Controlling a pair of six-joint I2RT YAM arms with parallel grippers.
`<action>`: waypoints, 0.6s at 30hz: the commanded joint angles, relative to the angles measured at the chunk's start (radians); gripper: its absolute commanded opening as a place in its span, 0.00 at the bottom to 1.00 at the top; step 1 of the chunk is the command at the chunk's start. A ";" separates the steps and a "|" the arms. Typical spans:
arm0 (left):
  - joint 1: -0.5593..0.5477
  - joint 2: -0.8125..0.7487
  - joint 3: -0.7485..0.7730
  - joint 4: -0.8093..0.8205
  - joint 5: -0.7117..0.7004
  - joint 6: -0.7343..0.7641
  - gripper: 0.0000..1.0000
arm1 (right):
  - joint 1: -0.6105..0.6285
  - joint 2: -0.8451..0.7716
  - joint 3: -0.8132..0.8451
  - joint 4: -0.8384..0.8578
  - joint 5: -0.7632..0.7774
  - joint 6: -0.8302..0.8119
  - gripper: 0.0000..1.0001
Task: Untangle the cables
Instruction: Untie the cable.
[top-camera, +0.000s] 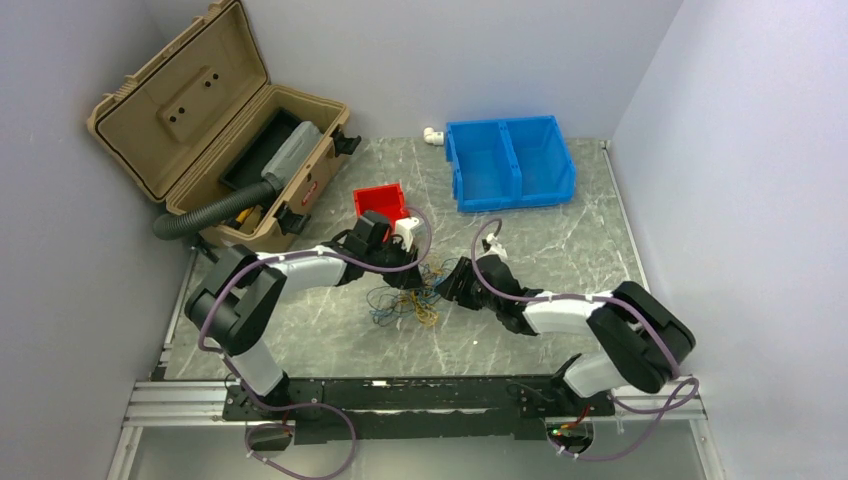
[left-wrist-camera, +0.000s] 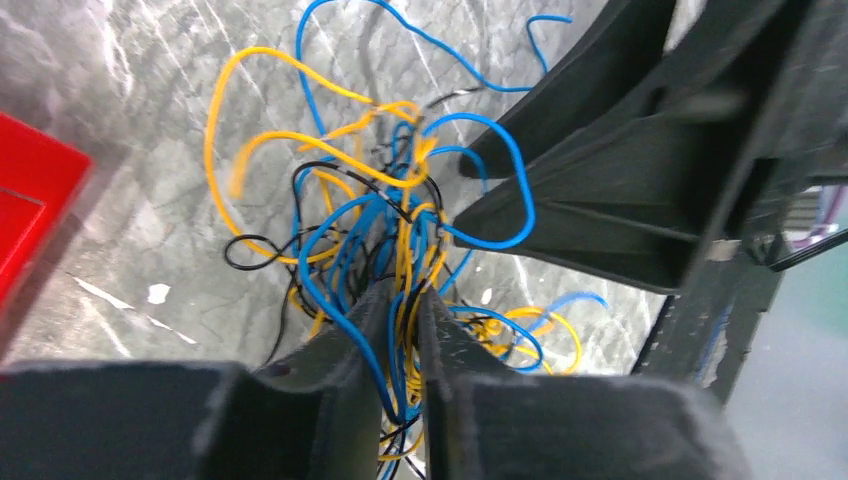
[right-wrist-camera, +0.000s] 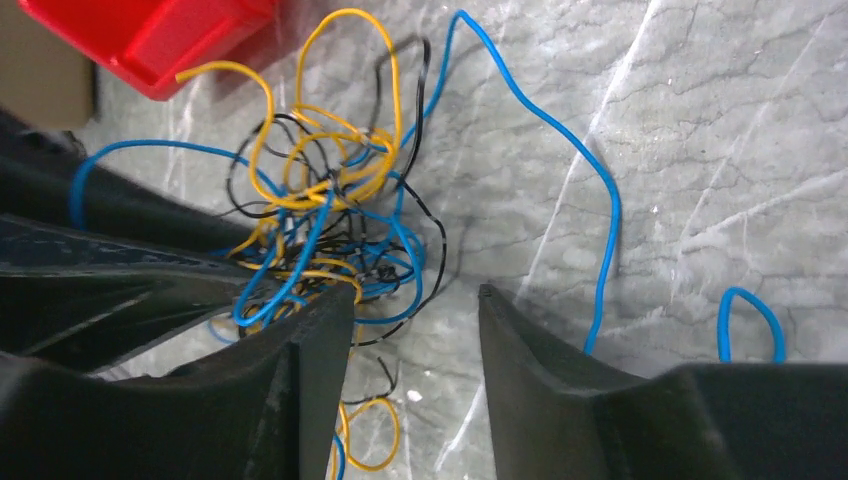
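i had the left gripper (left-wrist-camera: 405, 298) nearly closed, pinching cables (left-wrist-camera: 385, 225) of one tangle; the right gripper (right-wrist-camera: 415, 300) stood half open beside it, holding nothing.

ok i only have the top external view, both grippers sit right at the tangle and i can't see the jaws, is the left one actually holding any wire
Observer: Yes. In the left wrist view the left gripper has its fingers closed to a narrow slot, with blue and yellow strands of the cables caught between them.
Operator: and the right one, is it on anything
Observer: No. In the right wrist view the right gripper stands open. The bulk of the cables lies off one fingertip, and the gap shows mostly bare table.
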 joint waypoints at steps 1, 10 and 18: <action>0.000 0.000 0.031 0.009 0.064 0.018 0.13 | 0.000 0.077 0.039 0.135 -0.032 0.044 0.46; 0.010 -0.112 -0.036 0.062 -0.008 0.009 0.00 | -0.007 -0.012 0.091 -0.192 0.186 0.040 0.00; 0.038 -0.276 -0.156 0.137 -0.169 -0.018 0.00 | -0.100 -0.211 0.122 -0.662 0.506 0.106 0.00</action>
